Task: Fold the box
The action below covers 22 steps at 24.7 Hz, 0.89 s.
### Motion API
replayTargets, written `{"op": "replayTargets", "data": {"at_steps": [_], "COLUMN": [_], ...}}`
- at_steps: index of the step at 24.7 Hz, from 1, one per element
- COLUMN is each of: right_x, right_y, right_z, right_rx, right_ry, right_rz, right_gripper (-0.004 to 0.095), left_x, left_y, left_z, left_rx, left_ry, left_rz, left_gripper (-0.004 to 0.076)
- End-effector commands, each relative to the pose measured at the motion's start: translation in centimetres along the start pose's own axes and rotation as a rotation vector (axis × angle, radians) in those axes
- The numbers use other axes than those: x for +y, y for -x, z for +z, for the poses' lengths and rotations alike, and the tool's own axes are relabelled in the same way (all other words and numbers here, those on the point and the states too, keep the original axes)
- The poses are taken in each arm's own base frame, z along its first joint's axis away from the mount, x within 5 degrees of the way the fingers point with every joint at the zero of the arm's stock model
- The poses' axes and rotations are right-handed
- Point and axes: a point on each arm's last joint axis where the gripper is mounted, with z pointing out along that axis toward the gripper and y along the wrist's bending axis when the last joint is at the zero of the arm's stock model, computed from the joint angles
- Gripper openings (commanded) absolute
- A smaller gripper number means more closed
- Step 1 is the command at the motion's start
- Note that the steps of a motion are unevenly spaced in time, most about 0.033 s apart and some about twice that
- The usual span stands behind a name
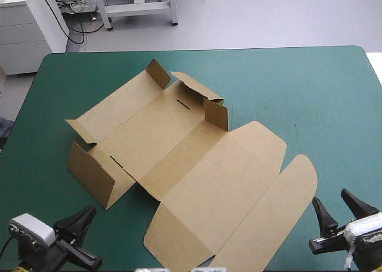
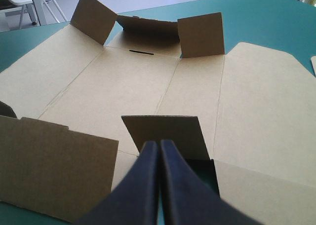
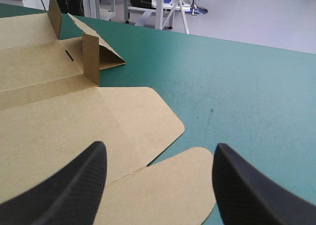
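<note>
Here, the box (image 1: 179,158) lies mostly flat by the table's (image 1: 310,93) near edge; left gripper (image 2: 159,146) pinched empty, right gripper (image 3: 159,150) wide. Next, likely: raising the walls.

The box (image 3: 74,121) partly out of view

Pale grey floor (image 1: 268,15), white drawer cabinet (image 1: 27,27) (far left), white metal frame legs (image 1: 137,9) alongside.
</note>
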Motion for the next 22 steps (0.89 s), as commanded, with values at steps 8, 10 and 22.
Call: {"op": "replayTargets", "data": {"at_steps": [8,10,22], "right_x": [-1.0,-1.1,-1.2], "right_y": [9.8,11.2,17.2], "right_z": [5.6,7.5,20.7], "right_rx": [0.095,0.138,0.293], "right_ry": [0.017,0.035,0.139], "right_rz": [-0.139,-0.169,-0.291], "right_gripper": [0.0588,0.0585,0.0555], "left_x": [0.1,0.1,0.1], "left_y": [1.3,1.3,1.3], "left_z": [-0.1,-0.1,-0.1], "left_rx": [-0.081,-0.081,-0.081], "left_ry": [0.007,0.007,0.007], "left_rz": [-0.015,-0.015,-0.015], "left_gripper": [-0.0008,-0.0008,-0.0008]}}
